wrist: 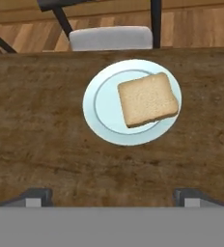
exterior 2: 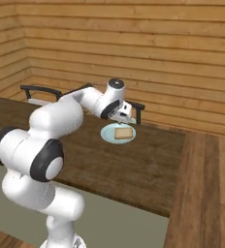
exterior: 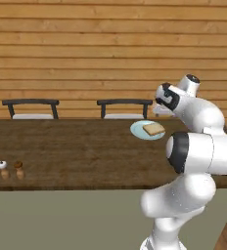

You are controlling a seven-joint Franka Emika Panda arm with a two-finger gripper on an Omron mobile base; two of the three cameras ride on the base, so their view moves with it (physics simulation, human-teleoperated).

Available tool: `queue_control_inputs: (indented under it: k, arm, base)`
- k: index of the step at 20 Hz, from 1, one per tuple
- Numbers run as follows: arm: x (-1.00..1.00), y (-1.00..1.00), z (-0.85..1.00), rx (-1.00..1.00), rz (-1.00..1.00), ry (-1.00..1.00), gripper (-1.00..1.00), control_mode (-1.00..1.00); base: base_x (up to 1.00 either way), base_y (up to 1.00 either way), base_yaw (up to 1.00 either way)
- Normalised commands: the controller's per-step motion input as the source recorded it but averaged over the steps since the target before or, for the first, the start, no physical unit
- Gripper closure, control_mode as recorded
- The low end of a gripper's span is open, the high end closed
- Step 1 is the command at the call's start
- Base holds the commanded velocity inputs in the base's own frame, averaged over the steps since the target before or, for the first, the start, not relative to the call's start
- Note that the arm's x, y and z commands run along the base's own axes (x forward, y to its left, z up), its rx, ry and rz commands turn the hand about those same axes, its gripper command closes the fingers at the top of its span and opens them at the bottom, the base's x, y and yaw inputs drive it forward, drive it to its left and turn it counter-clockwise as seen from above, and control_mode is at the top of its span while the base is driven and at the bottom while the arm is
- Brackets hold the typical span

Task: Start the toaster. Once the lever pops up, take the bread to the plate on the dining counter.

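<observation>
While its two dark fingertips (wrist: 36, 197) stand wide apart with nothing between them, the gripper (wrist: 113, 198) hangs above the dining counter (wrist: 41, 125), just short of the plate (wrist: 100, 103). In the hand view the plate sits at about twelve o'clock from the gripper, and one slice of bread (wrist: 147, 100) lies flat on it, pushed toward the plate's two o'clock side so that a corner reaches over the rim. One plate, one slice; nothing else is on that part of the wood.

From the left base view the gripper (exterior: 160, 110) is at the end of the white arm, at about one o'clock from the plate (exterior: 139, 130) and above it, with the bread (exterior: 154, 129) resting on the plate's right half. From the right base view the gripper (exterior 2: 125, 115) is at roughly twelve o'clock above the plate (exterior 2: 107, 134), and the bread (exterior 2: 122, 133) covers less than half of it.

Further out, two dark chairs stand behind the far edge of the counter (exterior: 76, 146): one (exterior: 30, 108) at the left, one (exterior: 124, 108) near the plate. Two small shakers, one with a white top (exterior: 3, 169) and one with a brown top (exterior: 19, 169), stand side by side near the front left of the counter, well apart from the plate. A wood-plank wall (exterior: 86, 49) runs behind it all.
</observation>
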Motion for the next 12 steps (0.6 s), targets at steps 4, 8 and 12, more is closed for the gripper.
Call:
queue_control_inputs:
  k: [4, 8, 12]
  arm:
    - [-1.0, 0.67, 0.52, -0.09, -0.26, -0.22, -1.0, -1.0]
    - [-1.0, 0.53, 0.63, -0.09, -0.16, -0.17, -1.0, -1.0]
    - [-1.0, 0.5, 0.46, -0.11, -0.18, -0.14, -1.0, -1.0]
  base:
    - [0.0, 0.0, 0.0]
    - [0.0, 0.0, 0.0]
    - [0.0, 0.0, 0.0]
